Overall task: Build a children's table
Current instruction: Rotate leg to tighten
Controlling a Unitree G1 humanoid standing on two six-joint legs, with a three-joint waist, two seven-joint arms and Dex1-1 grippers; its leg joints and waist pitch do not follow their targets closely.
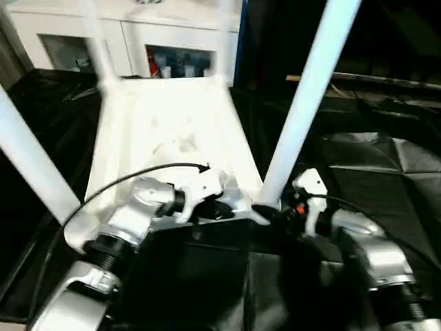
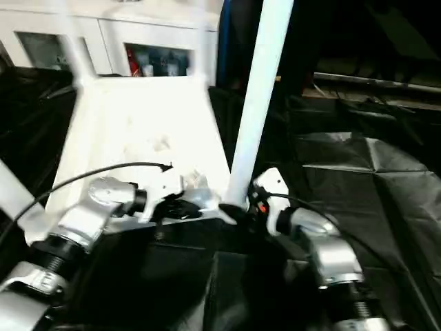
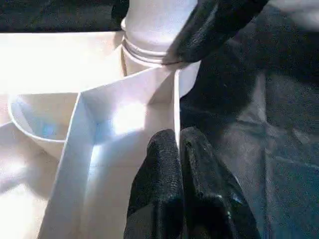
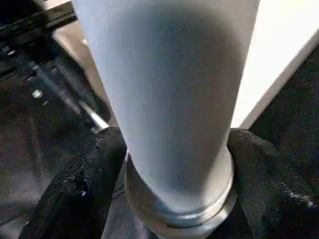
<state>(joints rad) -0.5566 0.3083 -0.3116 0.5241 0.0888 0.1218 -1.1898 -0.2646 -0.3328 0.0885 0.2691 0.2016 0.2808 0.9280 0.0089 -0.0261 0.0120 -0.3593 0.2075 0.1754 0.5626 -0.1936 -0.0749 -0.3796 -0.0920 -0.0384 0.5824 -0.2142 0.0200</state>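
Legs stand in the upturned top (image 1: 165, 131); right pincer (image 4: 174, 199) straddles the near-right leg (image 1: 303, 103) at its collar. Left pincer (image 3: 180, 164), closed, pinches a rib (image 3: 175, 107). Next, probably seating that leg fully.

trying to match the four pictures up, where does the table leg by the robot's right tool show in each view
Left eye view: the leg rises right of centre from the near right corner of the tabletop.
Right eye view: leg near centre.
Left wrist view: its collared base in the corner socket.
Right wrist view: leg between the right tool's fingers.
Shared landmark: the collar ring at the leg's base.
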